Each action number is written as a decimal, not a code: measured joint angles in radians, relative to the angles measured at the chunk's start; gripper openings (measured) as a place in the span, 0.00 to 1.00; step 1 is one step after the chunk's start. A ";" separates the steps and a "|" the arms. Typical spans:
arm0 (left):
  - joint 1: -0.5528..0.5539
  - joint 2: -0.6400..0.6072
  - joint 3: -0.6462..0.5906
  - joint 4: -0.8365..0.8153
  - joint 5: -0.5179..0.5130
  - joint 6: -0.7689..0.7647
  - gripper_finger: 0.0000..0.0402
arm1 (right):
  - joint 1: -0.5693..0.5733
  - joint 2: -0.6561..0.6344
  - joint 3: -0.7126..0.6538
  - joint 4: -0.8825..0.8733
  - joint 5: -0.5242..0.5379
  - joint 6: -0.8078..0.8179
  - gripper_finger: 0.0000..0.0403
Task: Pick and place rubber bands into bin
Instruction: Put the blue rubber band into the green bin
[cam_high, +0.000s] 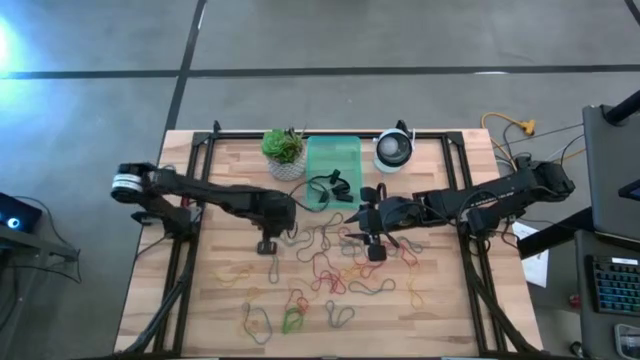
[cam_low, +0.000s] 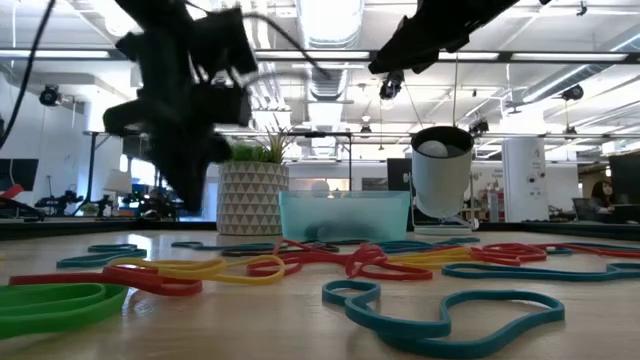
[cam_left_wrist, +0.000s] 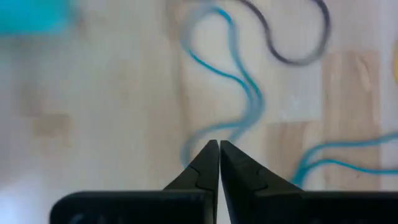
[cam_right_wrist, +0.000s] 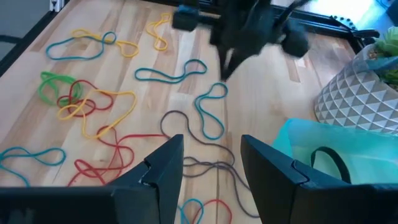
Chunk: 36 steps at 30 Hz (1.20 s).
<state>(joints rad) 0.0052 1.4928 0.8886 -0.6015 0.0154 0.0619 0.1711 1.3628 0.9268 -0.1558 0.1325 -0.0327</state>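
Many rubber bands (cam_high: 330, 270) in red, yellow, blue, green and grey lie loose across the wooden table (cam_right_wrist: 93, 106); they also show in the low view (cam_low: 300, 265). The mint-green bin (cam_high: 333, 160) stands at the table's far middle, and a black cable (cam_right_wrist: 329, 158) rests in it. My left gripper (cam_high: 268, 245) points down near the table's middle-left. It is shut (cam_left_wrist: 219, 146), with its tips just over a blue band (cam_left_wrist: 242, 81). My right gripper (cam_right_wrist: 211, 152) is open and hovers over a grey band (cam_right_wrist: 186, 134), right of centre (cam_high: 372, 240), close to the bin (cam_right_wrist: 348, 146).
A white pot with a green plant (cam_high: 285, 155) stands left of the bin, and a round white-and-dark device (cam_high: 393, 150) stands right of it. Black frame rails (cam_high: 190, 250) run along the table's left and right sides. Cables and a keyboard lie beyond the right edge.
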 joint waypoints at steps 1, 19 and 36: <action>-0.009 -0.016 0.000 -0.001 -0.017 0.001 0.00 | 0.000 0.000 0.000 -0.001 0.000 0.000 0.38; -0.048 0.064 -0.017 0.070 -0.009 0.042 0.15 | 0.002 0.000 0.000 0.003 0.025 0.015 0.38; -0.022 0.096 -0.024 0.002 -0.066 -0.084 0.53 | 0.002 0.000 -0.002 -0.021 0.025 0.046 0.38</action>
<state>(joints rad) -0.0171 1.5883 0.8647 -0.5993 -0.0507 -0.0221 0.1726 1.3628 0.9250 -0.1767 0.1575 0.0135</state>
